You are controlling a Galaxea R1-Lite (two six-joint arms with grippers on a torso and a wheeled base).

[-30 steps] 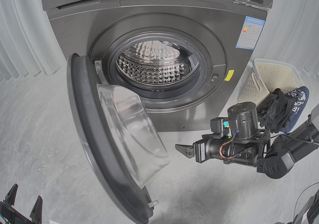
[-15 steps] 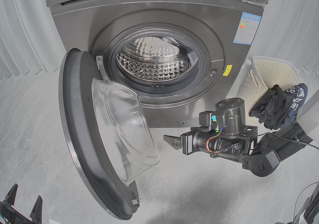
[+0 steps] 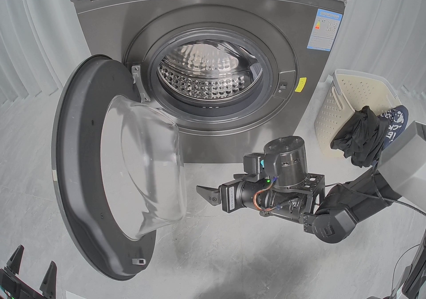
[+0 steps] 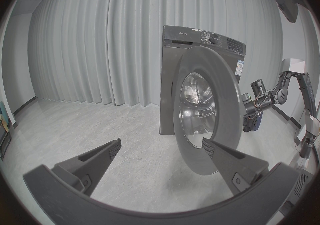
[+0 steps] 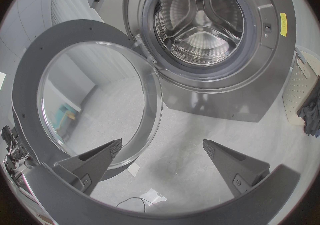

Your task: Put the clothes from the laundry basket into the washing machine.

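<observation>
Nothing yet in the drum (image 3: pixel 208 78) of the washing machine (image 3: pixel 213 16); door (image 3: pixel 75 158) swung wide on the left. Right hand (image 3: pixel 205 194) spread open and empty, well above the floor (image 3: pixel 222 251), aimed at the door's glass bowl (image 3: pixel 142 167) and near it. Left hand (image 3: pixel 31 264) open and empty too, down at the lower left, well apart from everything. In the laundry basket (image 3: pixel 355 91), beside the machine on the right: a black garment (image 3: pixel 361 135) draped over the front rim, a blue patterned one (image 3: pixel 396 119) just behind it.

Risks, as judged from here:

- Pointing away from the basket, so needing a large swing of the right arm back to it; could clip the basket's wall on the way and tip it (light perforated plastic, by the look).
- Could bump the glass bowl before turning, given that nearness.
- Could pinch only a loose fold of the black garment and lose it mid-carry, or trail it across the floor.
- Might drag the blue patterned one out along with it (cannot tell how tangled).
- Could catch cloth on the rubber seal (image 3: pixel 265 74) instead of clearing the opening.
</observation>
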